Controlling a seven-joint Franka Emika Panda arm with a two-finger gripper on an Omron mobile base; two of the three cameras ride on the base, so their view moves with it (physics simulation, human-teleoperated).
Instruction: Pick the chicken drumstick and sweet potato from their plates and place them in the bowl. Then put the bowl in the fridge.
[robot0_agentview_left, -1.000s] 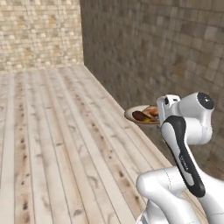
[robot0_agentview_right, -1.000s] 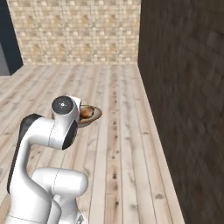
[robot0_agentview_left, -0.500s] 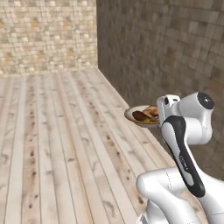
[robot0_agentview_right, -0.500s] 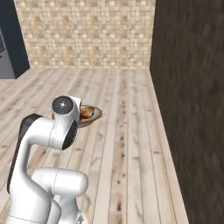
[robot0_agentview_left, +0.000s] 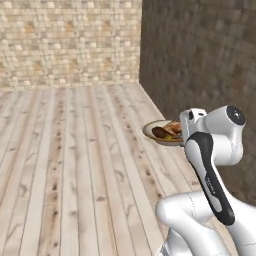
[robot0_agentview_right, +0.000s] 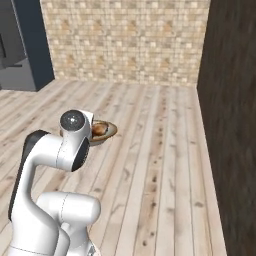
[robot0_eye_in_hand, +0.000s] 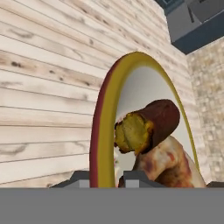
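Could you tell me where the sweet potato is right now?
The dark reddish-brown sweet potato lies inside the brown-rimmed beige bowl, against the golden-brown chicken drumstick, carried above the wooden floor.

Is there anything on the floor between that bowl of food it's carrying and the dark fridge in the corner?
Nothing visible: bare wooden planks run from the brown-rimmed bowl to the dark grey fridge.

My left base view looks forward and down from behind the arm, left side, over plank floor toward a stone wall; right base view does the same from the right; both share the held bowl; hand view sits very close on its rim, orientation probably rolled.
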